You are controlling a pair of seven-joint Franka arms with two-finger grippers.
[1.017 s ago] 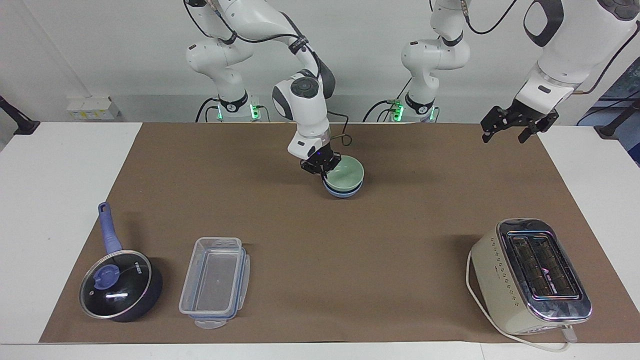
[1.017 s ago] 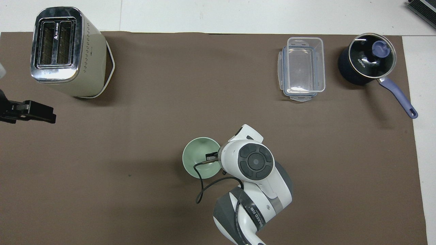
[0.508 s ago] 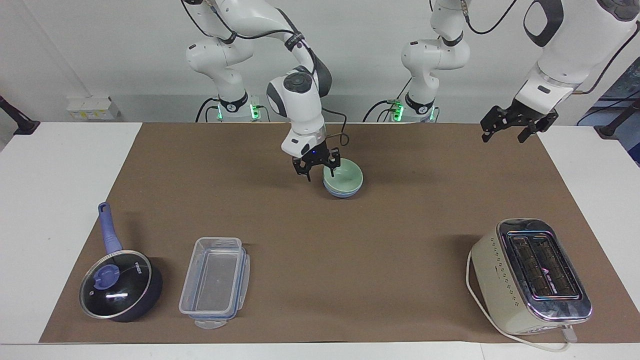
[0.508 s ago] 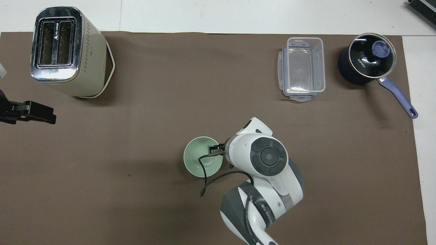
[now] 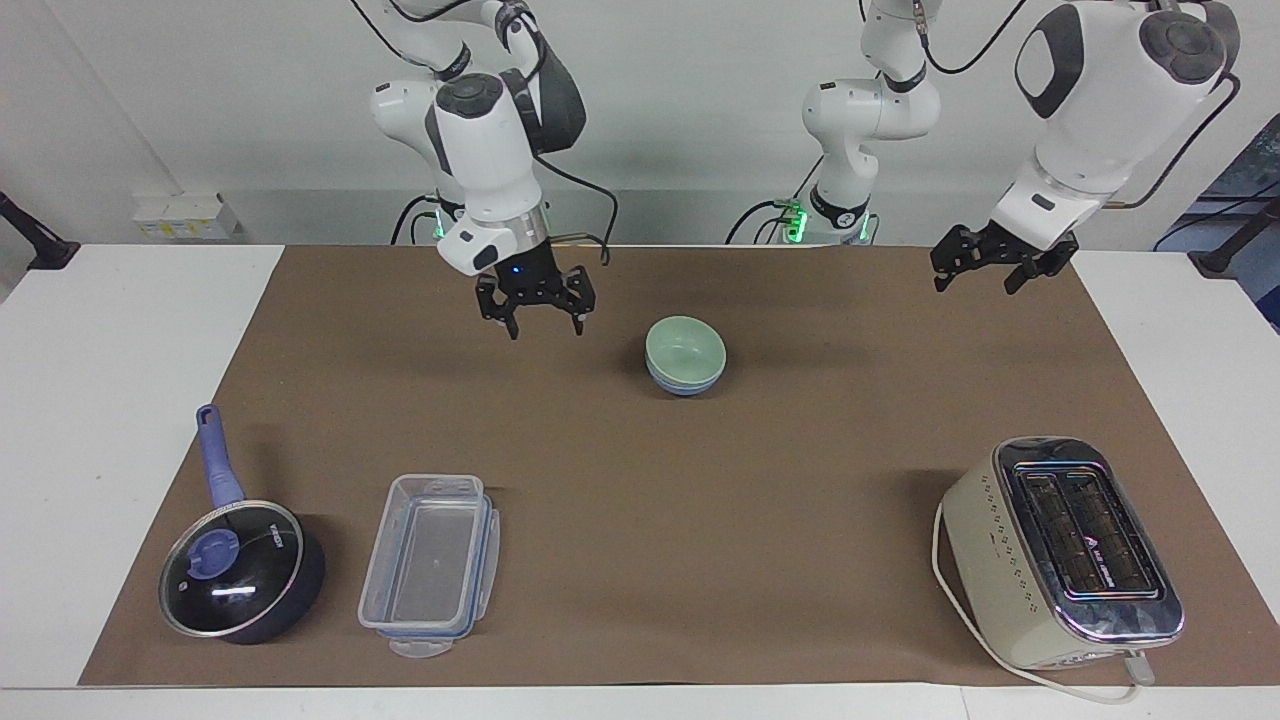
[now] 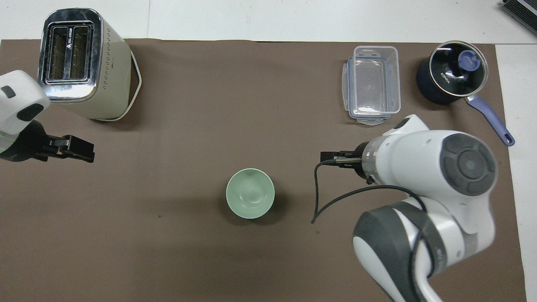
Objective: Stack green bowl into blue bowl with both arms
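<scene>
— Where is the bowl?
— The small pale mint-green matte bowl (image 5: pixel 685 347) sits nested in the periwinkle-blue matte bowl (image 5: pixel 684 383) mid-mat.
— And your grippers?
— My right gripper (image 5: pixel 537 318) hangs over the brown mat (image 5: pixel 700 500), fingers spread, empty. My left gripper (image 5: pixel 978 277) waits, open and empty.

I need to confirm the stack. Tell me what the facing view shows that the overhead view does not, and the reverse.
Only the facing view shows the blue bowl under the green bowl, both arm bases, and both open claws clearly: the right claw up over bare mat, the left claw waiting over the mat's edge. Only the overhead view looks straight down into the green bowl, which covers the blue one entirely. Both show the toaster, clear container and lidded pot.
</scene>
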